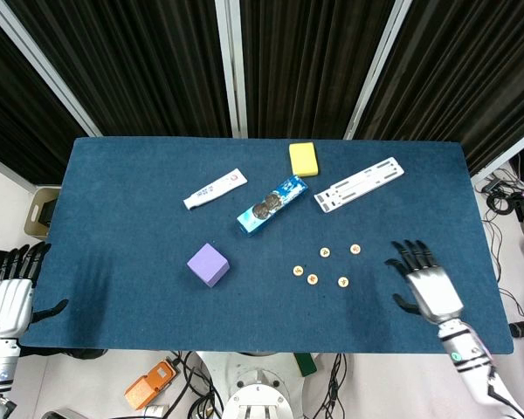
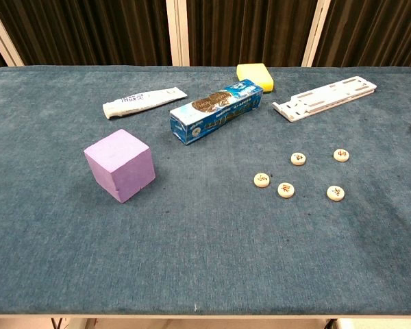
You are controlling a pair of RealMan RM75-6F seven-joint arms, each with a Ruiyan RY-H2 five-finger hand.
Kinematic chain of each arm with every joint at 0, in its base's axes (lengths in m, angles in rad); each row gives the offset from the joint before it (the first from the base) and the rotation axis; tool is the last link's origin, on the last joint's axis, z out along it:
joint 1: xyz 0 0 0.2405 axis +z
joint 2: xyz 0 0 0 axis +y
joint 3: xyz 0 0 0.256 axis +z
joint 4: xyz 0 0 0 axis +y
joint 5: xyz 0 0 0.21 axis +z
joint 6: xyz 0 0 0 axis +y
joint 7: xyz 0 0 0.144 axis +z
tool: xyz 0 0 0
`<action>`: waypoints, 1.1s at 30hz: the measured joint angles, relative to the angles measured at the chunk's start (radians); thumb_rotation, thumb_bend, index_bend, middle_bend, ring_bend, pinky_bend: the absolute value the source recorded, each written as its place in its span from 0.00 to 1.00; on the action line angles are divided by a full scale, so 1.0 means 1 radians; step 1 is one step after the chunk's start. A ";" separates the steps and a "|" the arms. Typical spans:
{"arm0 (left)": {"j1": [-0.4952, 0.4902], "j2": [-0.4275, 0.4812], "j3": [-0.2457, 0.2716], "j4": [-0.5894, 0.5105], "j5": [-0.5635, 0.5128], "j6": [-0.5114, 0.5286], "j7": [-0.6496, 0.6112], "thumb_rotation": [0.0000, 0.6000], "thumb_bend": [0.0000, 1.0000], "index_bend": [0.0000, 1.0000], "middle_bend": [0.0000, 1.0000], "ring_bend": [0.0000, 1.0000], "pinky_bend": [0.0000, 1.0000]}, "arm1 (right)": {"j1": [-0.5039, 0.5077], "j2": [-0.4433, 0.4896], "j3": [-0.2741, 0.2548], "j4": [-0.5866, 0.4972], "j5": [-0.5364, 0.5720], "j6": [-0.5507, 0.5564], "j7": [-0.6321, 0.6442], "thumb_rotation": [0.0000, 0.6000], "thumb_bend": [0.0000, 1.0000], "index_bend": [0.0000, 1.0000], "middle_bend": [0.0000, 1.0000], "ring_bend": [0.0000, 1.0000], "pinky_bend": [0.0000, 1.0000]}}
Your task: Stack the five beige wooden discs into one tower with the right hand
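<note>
1. Five beige discs (image 1: pixel 324 266) lie flat and apart from one another on the blue table (image 1: pixel 122 209), in its near right part; none is stacked on another. In the chest view the same discs (image 2: pixel 300 175) show dark marks on their top faces.
2. Two discs sit farther back, one near the middle and one to the right; three sit nearer the front edge in a loose row.
3. The right hand (image 1: pixel 428 284) is above the table just to the right of the discs, palm down, fingers spread and pointing away from the robot. It holds nothing and touches no disc. In the chest view only a dark sliver shows at the right edge.
4. The left hand (image 1: pixel 9 299) is off the table's near left corner, fingers apart and holding nothing.
5. A purple cube (image 1: pixel 208 264) stands to the left of the discs, well apart from them.
6. Behind the discs lies a blue box (image 1: pixel 272 205), set at an angle.
7. To its left lies a white tube (image 1: pixel 215 188); behind it sits a yellow sponge (image 1: pixel 304 158).
8. A white plastic strip (image 1: pixel 359 183) lies at an angle toward the far right.
</note>
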 measured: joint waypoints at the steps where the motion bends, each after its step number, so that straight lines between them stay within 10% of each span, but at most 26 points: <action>1: 0.001 0.000 0.000 0.001 -0.002 0.000 -0.002 1.00 0.05 0.09 0.08 0.02 0.00 | 0.016 -0.021 0.002 0.012 0.003 -0.030 -0.012 1.00 0.39 0.40 0.11 0.01 0.08; 13: 0.016 -0.004 0.003 0.024 -0.017 0.001 -0.024 1.00 0.05 0.09 0.08 0.02 0.00 | 0.157 -0.234 0.032 0.195 0.041 -0.209 -0.081 1.00 0.44 0.45 0.11 0.01 0.08; 33: 0.023 -0.007 0.003 0.041 -0.022 -0.002 -0.036 1.00 0.05 0.09 0.08 0.02 0.00 | 0.186 -0.257 0.037 0.214 0.055 -0.208 -0.046 1.00 0.53 0.56 0.14 0.03 0.08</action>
